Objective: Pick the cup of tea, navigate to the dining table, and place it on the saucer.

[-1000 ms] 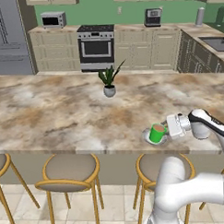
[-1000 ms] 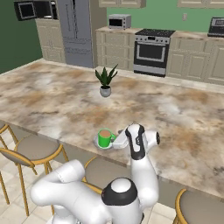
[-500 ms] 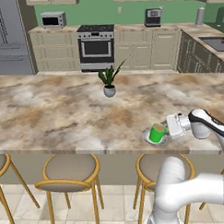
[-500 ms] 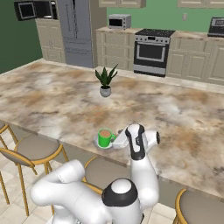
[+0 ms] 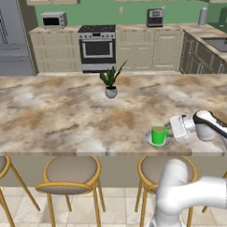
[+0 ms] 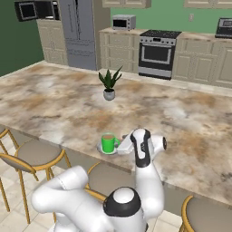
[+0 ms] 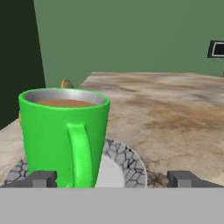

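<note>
Cup of tea point(image 5: 158, 135) stands upright on the saucer point(image 5: 149, 140), near the dining table point(image 5: 64, 117) front edge; gripper point(image 7: 113, 178) spread wide, empty, level with and directly facing the handle; retreat lies straight back.

Arm: rises white from the base, elbow bent, forearm reaching forward and level.
Wrist: turned so the hand lies sideways, low over the near edge.
Pincer point(image 5: 171, 128): jaws spread wide apart, gripping nothing.
Fingertips point(image 7: 40, 178): two dark tips rise at the bottom of the hand view, well apart.
</note>
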Motion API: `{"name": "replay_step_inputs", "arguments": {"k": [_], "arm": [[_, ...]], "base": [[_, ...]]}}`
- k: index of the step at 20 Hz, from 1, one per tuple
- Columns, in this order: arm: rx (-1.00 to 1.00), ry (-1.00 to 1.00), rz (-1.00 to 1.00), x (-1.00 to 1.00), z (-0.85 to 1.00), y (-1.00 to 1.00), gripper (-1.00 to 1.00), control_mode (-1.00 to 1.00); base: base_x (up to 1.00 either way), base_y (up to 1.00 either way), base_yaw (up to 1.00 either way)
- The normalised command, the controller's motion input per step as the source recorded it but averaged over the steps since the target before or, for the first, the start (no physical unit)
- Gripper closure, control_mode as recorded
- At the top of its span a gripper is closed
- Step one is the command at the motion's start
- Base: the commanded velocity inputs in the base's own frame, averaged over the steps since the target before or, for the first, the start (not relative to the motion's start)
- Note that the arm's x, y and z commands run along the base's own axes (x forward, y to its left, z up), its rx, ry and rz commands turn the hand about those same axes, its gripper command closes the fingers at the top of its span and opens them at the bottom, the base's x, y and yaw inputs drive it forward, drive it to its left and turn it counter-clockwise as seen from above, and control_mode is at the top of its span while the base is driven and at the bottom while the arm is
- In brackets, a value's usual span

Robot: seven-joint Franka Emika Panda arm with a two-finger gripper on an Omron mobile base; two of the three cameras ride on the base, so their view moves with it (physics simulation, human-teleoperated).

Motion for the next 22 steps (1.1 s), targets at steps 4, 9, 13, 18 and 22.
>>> {"name": "replay_step_inputs", "arguments": {"k": [4,9,13,18,22], "arm": [[0.0,0.0,0.0,-0.17,0.14,0.0,-1.0,-1.0],[0.0,0.0,0.0,-0.09,0.25,0.0,-1.0,-1.0],[0.02,0.0,0.0,-0.2,0.3,0.0,-1.0,-1.0],[0.07,0.0,0.0,-0.42,0.33,0.0,-1.0,-1.0],[0.08,0.0,0.0,-0.6,0.44,0.0,-1.0,-1.0]], "base": [[0.0,0.0,0.0],[0.0,0.0,0.0],[0.0,0.0,0.0],[0.0,0.0,0.0],[0.0,0.0,0.0]]}}
